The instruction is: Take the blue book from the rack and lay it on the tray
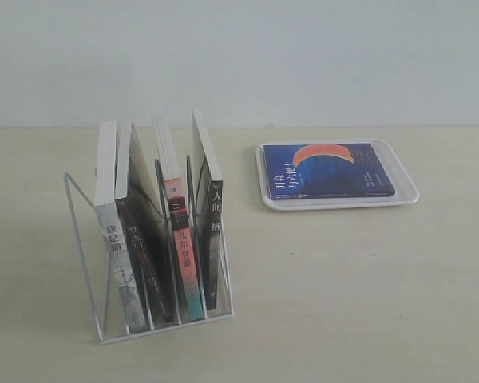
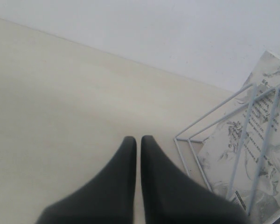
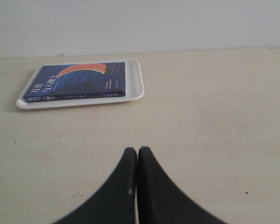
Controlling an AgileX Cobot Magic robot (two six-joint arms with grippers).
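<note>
- Flat and cover up inside the tray [image 1: 407, 190]: the blue book [image 1: 329, 169], orange crescent and white characters facing upward, all edges within the rim.
- Tray resting on the worktop [image 1: 343, 303], at the right of the exterior view, well apart from the rack [image 1: 168, 329].
- At the left of that view, the rack, standing on the worktop with four books on edge in its slots: a white-spined book [image 1: 116, 263], a dark-spined book [image 1: 148, 271], a pink-spined book [image 1: 184, 263] and a black-spined book [image 1: 215, 231].
- Closed: the left tool [image 2: 138, 140], fingers pressed tip to tip with nothing between them, held over bare worktop near a corner of the rack [image 2: 214, 125], not touching it.
- Closed likewise and empty: the right tool [image 3: 137, 150], held over the worktop, apart from the tray [image 3: 136, 79] and the blue book [image 3: 79, 80] lying in it.
</note>
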